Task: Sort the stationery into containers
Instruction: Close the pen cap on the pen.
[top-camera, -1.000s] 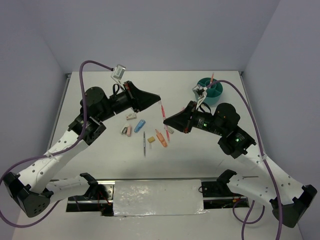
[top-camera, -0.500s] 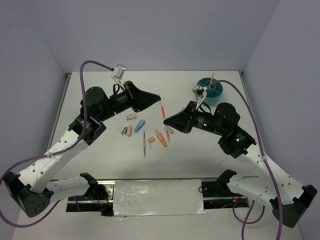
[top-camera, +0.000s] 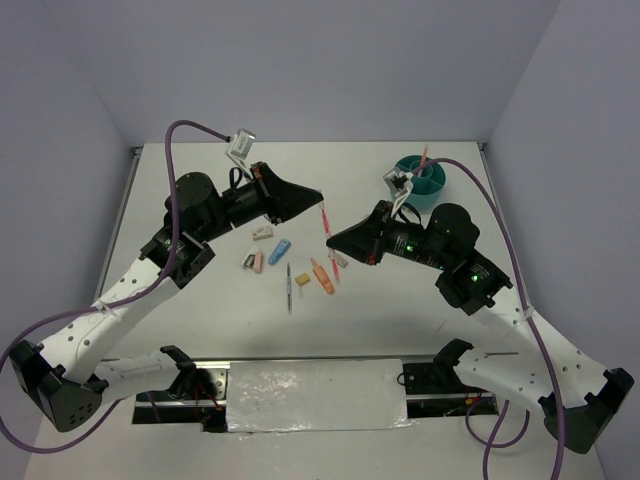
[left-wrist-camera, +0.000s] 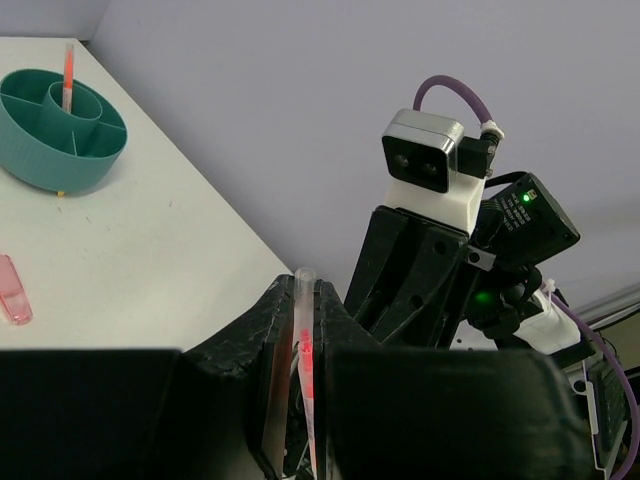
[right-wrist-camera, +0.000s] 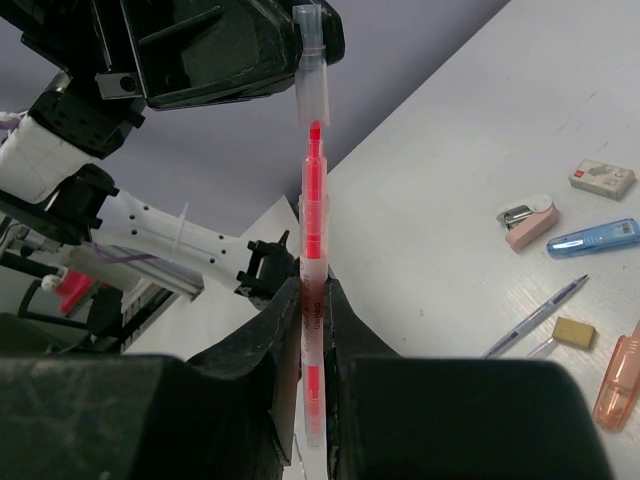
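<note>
- My left end effector (left-wrist-camera: 305, 296) is clamped almost fully closed on a clear plastic cap (right-wrist-camera: 309, 78). Its own camera shows that slim tube pinched between the dark fingers.
- My right end effector (right-wrist-camera: 312, 292) is closed around the barrel of a pink-red plastic marker (right-wrist-camera: 312, 235), which stands upright in the grip.
- Only the right wrist view shows that the cap sits just off the barrel, with the red tip bare between them.
- From above, the two end effectors meet tip to tip over the middle of the white tabletop (top-camera: 390, 320), with the marker raised off it.
- The left wrist view gives the clearest look into the round teal plastic organiser cup (left-wrist-camera: 60, 150). A pink pen (left-wrist-camera: 68, 75) stands in its central compartment.
- Loose on the tabletop near the held marker lie a thin dark pen (top-camera: 289, 287), an orange marker (top-camera: 321, 277), a blue block (top-camera: 280, 250), a pink block (top-camera: 257, 262) and a small tan block (top-camera: 302, 279).
- The cup stands at the far right of the tabletop, well apart from them.
</note>
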